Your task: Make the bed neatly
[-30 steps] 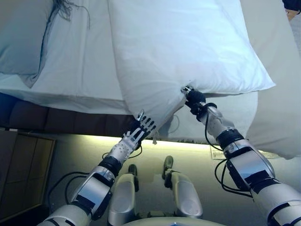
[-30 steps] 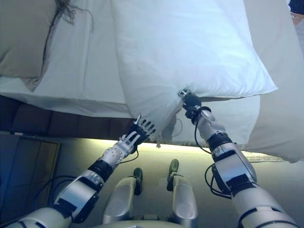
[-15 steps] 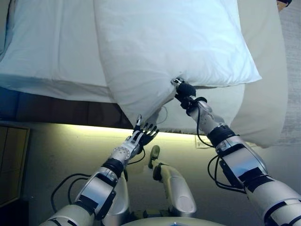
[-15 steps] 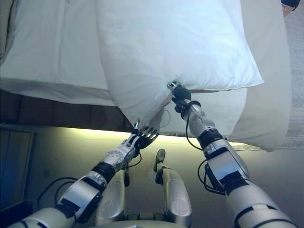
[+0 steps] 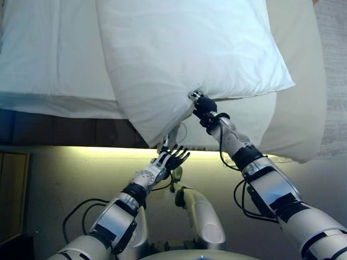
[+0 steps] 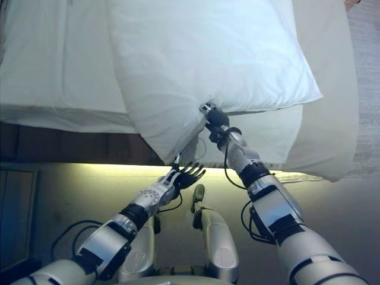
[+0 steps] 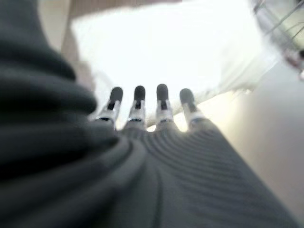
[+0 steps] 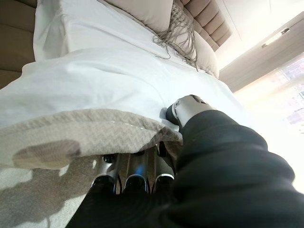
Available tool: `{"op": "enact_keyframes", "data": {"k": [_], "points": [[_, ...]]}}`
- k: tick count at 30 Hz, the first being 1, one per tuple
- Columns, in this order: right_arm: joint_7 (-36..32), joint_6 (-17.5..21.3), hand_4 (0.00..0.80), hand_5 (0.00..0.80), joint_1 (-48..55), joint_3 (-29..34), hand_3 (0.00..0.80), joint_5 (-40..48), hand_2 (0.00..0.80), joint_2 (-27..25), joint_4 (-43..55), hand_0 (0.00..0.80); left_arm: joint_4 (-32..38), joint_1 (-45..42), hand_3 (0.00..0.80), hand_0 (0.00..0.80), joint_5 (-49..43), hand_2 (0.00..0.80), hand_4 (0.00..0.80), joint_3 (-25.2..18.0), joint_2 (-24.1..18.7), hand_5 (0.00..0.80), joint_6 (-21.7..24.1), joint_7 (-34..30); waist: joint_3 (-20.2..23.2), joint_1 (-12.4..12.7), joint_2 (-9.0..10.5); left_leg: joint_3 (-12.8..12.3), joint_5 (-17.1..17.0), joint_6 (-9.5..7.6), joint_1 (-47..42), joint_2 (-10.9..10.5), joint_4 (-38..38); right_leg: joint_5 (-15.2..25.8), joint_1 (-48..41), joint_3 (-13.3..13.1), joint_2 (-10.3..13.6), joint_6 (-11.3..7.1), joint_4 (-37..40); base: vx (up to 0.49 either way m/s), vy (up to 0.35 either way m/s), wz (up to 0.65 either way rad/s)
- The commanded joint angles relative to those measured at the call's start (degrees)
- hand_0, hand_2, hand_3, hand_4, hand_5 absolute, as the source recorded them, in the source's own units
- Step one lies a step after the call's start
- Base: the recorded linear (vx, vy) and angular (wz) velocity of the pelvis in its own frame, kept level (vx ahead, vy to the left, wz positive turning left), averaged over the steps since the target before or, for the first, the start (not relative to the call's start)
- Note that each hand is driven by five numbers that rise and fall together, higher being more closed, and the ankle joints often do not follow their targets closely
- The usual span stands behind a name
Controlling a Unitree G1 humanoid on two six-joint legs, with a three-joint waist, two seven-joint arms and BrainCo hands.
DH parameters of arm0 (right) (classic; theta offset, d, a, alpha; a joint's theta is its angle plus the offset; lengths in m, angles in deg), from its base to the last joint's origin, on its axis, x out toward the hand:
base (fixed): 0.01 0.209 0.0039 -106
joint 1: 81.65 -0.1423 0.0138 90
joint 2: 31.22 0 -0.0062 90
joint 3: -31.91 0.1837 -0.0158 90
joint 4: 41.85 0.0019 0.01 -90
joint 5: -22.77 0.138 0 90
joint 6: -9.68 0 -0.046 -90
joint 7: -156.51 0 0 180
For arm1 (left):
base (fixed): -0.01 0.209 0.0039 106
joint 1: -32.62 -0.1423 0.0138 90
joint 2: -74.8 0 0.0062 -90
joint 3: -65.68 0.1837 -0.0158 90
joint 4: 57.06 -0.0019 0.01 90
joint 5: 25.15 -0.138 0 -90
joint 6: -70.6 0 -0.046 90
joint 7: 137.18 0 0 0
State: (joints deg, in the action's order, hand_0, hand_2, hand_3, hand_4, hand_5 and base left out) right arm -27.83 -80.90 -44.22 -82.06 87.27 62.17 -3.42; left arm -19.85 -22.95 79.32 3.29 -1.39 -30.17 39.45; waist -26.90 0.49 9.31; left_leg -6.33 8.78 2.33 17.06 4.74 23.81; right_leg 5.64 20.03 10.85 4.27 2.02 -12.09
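A large white pillow (image 5: 184, 59) lies on the bed and overhangs its near edge. My right hand (image 5: 199, 104) is at the pillow's lower seam. In the right wrist view its fingers (image 8: 135, 173) curl under a cloth edge and its thumb (image 8: 187, 107) lies on top, so it is shut on the pillow's edge. My left hand (image 5: 172, 157) is open with spread fingers just below the pillow's lower corner, off the bed's edge. In the left wrist view its straight fingers (image 7: 161, 102) point at the white pillow (image 7: 180, 52).
A white sheet (image 5: 49, 54) covers the bed's left part and a beige cover (image 5: 303, 81) hangs over its right side. The dark bed base (image 5: 65, 130) has a lit strip beneath it. A beige fringed pillow (image 8: 147, 12) lies farther up the bed.
The camera has shifted, so the bed shows further left. My left hand has come from the pillow's lower corner to just below it. My right hand keeps its hold.
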Motion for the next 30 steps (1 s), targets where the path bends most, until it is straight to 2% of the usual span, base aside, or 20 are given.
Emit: {"op": "enact_keyframes", "data": {"k": [1,6,16,23,30], "points": [[-2.20,2.84,0.800,0.800,-2.99,-0.42,0.800,1.17,0.800,0.18,9.50,0.800,4.40,4.00,0.000,0.000,1.36,0.000,0.000,1.27,6.35,0.000,0.74,-5.03,1.39,-0.57,-1.12,0.44,-5.48,-0.08,1.65,0.30,-2.36,-4.11,-4.76,-0.68,2.55,-4.12,-1.24,0.040,-0.009,-0.04],[-2.16,2.65,0.800,0.800,-1.60,-0.22,0.800,1.56,0.800,1.73,10.30,0.800,5.90,6.37,0.000,0.000,3.27,0.000,0.000,0.31,7.02,0.000,4.07,-6.36,2.40,-1.39,-0.90,0.03,-5.29,0.06,0.61,0.75,-2.50,-4.53,-5.66,-1.00,2.20,-3.81,-1.15,0.045,-0.015,-0.05],[-0.55,2.12,0.800,0.800,1.33,-0.75,0.800,0.89,0.800,2.75,13.39,0.800,8.08,9.11,0.000,0.000,8.53,0.000,0.000,-2.38,7.62,0.000,15.95,-9.79,3.85,-2.66,-0.87,-0.40,-5.23,0.39,-0.24,1.20,-2.39,-5.29,-6.28,-1.54,1.84,-3.46,-1.45,0.020,-0.001,-0.04],[-0.81,3.06,0.800,0.800,3.36,-0.56,0.800,1.20,0.800,2.62,14.55,0.800,9.58,9.40,0.000,0.000,8.53,0.000,0.000,-4.17,8.47,0.000,23.41,-11.13,3.89,-2.65,-0.65,0.04,-5.40,0.65,0.15,1.19,-2.19,-5.55,-6.26,-0.94,1.77,-3.40,-1.71,0.000,0.000,0.00],[-0.95,3.86,0.800,0.800,4.61,-0.04,0.800,1.18,0.800,2.44,14.48,0.800,9.45,8.83,0.000,0.000,8.53,0.000,0.000,-5.98,7.95,0.000,29.05,-9.17,3.72,-2.06,-0.57,0.93,-5.58,0.90,0.52,0.94,-2.04,-5.86,-6.29,0.04,2.03,-3.55,-1.97,-0.001,-0.010,0.01]]}}
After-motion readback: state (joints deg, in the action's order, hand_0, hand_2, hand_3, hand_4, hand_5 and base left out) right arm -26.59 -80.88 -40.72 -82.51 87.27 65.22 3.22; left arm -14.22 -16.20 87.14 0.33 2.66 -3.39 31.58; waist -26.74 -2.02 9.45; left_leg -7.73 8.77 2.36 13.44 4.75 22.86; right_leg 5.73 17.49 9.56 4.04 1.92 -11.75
